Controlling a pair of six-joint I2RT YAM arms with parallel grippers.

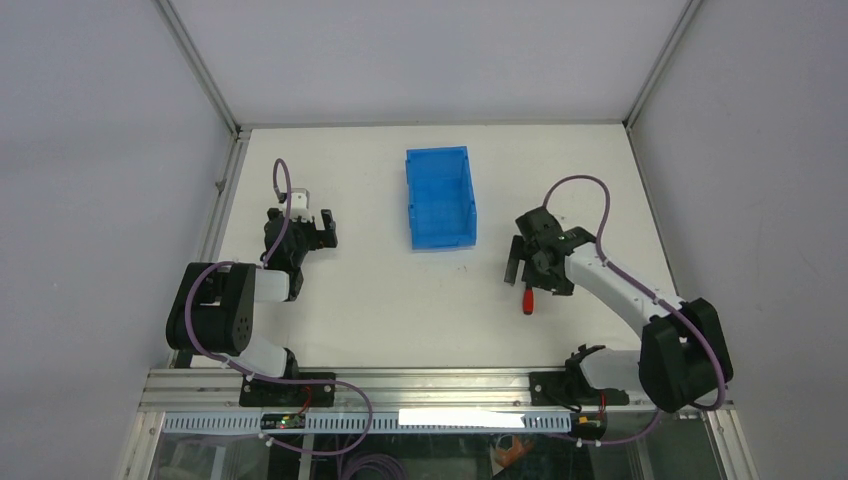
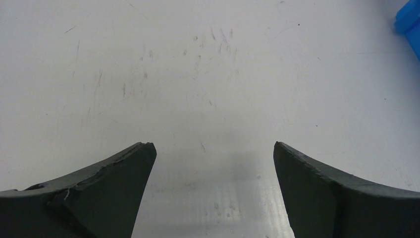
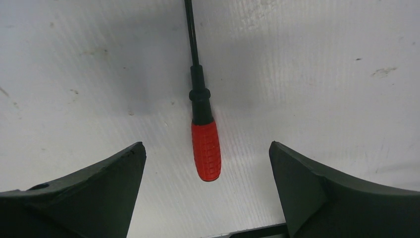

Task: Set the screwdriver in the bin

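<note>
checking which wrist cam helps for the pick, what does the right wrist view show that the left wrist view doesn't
Only the right wrist view: the screwdriver lying flat on the table, its red handle seen between the spread fingers of the right gripper, black shaft pointing away. Only the left wrist view: a corner of the blue bin at the upper right edge, beyond the left gripper. Both: white table, dark fingers wide apart, nothing gripped.

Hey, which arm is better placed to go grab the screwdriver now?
Right. The right gripper hovers open directly over the screwdriver, its red handle between the fingers. The left gripper is open over bare table, on the other side of the bin.
</note>
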